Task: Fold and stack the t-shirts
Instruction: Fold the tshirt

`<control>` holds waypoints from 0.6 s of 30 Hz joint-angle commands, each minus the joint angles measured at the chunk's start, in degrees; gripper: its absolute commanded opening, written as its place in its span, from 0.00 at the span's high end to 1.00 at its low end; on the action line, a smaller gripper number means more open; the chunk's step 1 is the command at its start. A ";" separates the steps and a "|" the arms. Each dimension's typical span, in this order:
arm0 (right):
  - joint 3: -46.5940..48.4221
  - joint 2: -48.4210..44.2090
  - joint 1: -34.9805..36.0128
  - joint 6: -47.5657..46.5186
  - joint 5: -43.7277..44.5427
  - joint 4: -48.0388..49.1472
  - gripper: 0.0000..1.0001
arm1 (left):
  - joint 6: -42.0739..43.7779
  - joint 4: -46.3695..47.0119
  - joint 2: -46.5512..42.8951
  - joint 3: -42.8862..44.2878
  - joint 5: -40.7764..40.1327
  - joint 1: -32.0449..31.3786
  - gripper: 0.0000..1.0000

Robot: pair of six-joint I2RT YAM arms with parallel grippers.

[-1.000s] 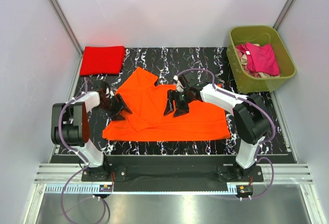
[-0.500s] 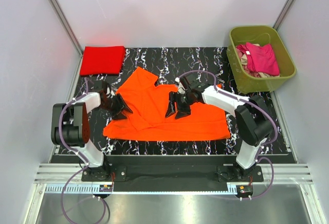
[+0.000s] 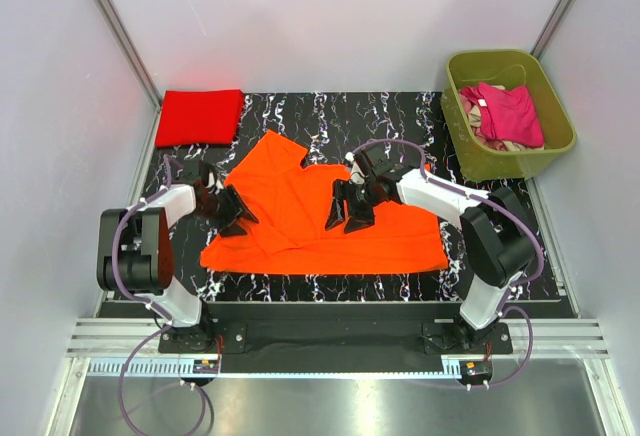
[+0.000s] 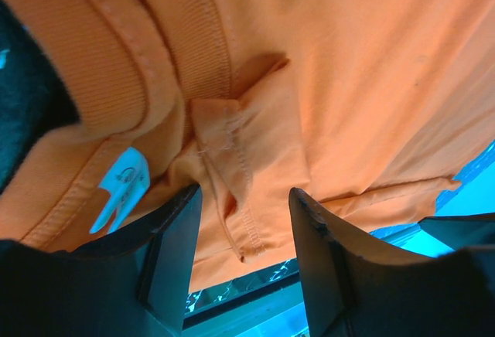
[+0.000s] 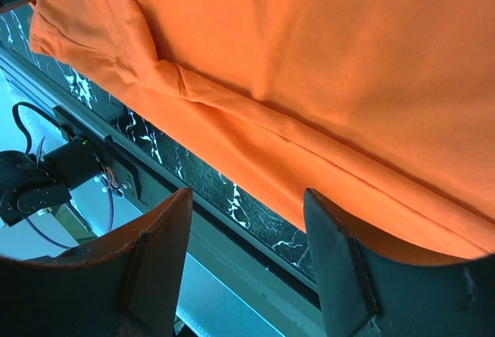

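Jaws apart on both arms, nothing clamped: on the left gripper [image 4: 244, 198], astride a raised fold of hem just beside the collar [image 4: 116, 66] and white label [image 4: 120, 186] of the orange shirt [image 3: 330, 241]; on the right gripper [image 5: 246, 198], wide over smooth cloth near the shirt's middle. Spread flat across the black marbled mat [image 3: 380, 111], with the long axis running left to right and one corner reaching toward the far left. Directly under both sets of fingers, with the left-hand edge nearer the left arm and the middle nearer the right. Judged next: pinching that fold at the collar and carrying it across toward the right. Well apart at the far left corner, a folded red shirt [image 3: 200, 116]; on the mat's far right corner, a green tub [image 3: 500, 168] holding a pink shirt [image 3: 510, 114] over paler cloth. Nothing in the way between the arms but the shirt's own wrinkles.
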 commanded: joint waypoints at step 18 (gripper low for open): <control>-1.50 -2.27 -1.23 0.71 -0.84 2.03 0.34 | -9.36 3.68 5.40 23.31 1.91 -13.36 0.43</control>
